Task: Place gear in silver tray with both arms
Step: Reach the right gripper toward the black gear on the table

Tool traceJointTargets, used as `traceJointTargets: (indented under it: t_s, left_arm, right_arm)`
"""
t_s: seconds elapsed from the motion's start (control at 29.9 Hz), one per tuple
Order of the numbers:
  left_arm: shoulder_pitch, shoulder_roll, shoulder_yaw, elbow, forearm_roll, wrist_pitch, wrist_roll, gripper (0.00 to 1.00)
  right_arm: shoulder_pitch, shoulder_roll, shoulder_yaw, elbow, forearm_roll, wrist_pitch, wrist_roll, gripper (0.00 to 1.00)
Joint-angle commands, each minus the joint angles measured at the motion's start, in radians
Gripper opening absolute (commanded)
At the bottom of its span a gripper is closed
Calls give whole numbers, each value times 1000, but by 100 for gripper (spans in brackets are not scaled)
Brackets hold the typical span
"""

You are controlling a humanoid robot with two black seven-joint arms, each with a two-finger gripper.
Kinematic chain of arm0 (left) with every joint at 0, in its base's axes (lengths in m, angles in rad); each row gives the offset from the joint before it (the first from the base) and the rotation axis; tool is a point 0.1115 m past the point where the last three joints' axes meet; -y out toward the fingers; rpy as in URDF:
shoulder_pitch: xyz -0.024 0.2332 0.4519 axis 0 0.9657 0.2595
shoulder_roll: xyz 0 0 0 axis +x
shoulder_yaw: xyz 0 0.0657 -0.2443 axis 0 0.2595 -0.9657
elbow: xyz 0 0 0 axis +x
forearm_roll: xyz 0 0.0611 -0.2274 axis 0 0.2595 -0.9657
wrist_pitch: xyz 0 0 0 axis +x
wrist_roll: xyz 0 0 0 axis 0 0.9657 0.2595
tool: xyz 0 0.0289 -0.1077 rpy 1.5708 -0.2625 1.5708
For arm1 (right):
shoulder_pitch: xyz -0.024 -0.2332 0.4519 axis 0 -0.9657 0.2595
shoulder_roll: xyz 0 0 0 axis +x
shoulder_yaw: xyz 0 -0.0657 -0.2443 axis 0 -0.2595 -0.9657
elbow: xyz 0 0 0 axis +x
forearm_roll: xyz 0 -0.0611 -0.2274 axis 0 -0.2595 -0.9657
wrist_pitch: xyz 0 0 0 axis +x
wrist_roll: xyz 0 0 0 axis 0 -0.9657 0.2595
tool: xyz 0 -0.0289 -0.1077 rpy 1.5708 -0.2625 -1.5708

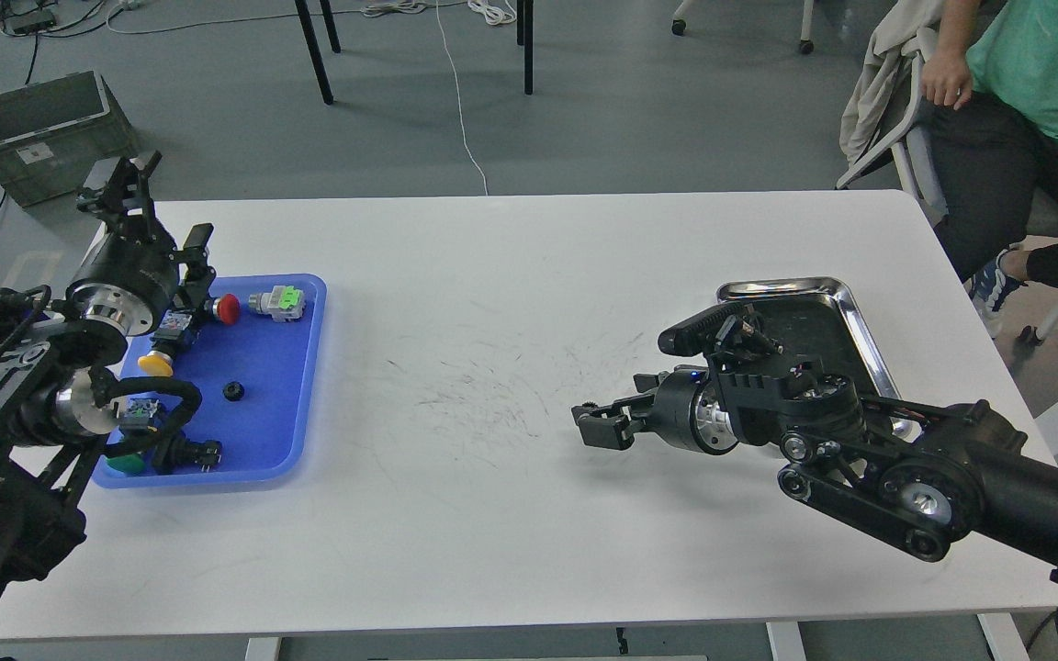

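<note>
White rectangular tabletop (511, 386) seen from above, with faint dark scuff marks near its centre. At centre left lies a blue plastic tray with rounded corners (286, 422); on its floor rests a small black toothed gear (233, 391), lying apart from the other parts. Near the tray's upper edge are a red-capped push-button (227, 308) and a grey switch block with a green face (279, 302); a yellow-capped button (156, 364) lies at its left side, and a green-capped button (128, 464) and a black connector (187, 453) lie at its lower left.

The left gripper (129, 184), at the upper left of the frame, points away beyond the blue tray's upper left corner; its fingers are spread open.

The right gripper (604, 424), right of centre, points toward the frame's left, low over bare tabletop; its fingers appear close together, with nothing seen between them.

The shallow shiny silver metal tray with dark floor (850, 312) sits at centre right, partly hidden behind the right arm.
</note>
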State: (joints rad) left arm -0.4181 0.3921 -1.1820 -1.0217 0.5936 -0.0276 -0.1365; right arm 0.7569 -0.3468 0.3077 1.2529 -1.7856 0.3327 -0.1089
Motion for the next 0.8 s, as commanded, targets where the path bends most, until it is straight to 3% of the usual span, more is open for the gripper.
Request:
traceJointTargets:
  t_s: [0.0, 0.5, 0.77]
  left_arm:
    - [1, -1, -1, 0, 0, 0, 0, 98]
    - [5, -1, -1, 0, 0, 0, -2, 98]
    - [7, 1, -1, 0, 2, 0, -3, 98]
  right_arm:
    - [-7, 18, 1, -15, -11, -4, 2, 98]
    - [-11, 71, -21, -72, -41, -37, 5, 92]
    - [-11, 74, -32, -84, -41, -38, 6, 72]
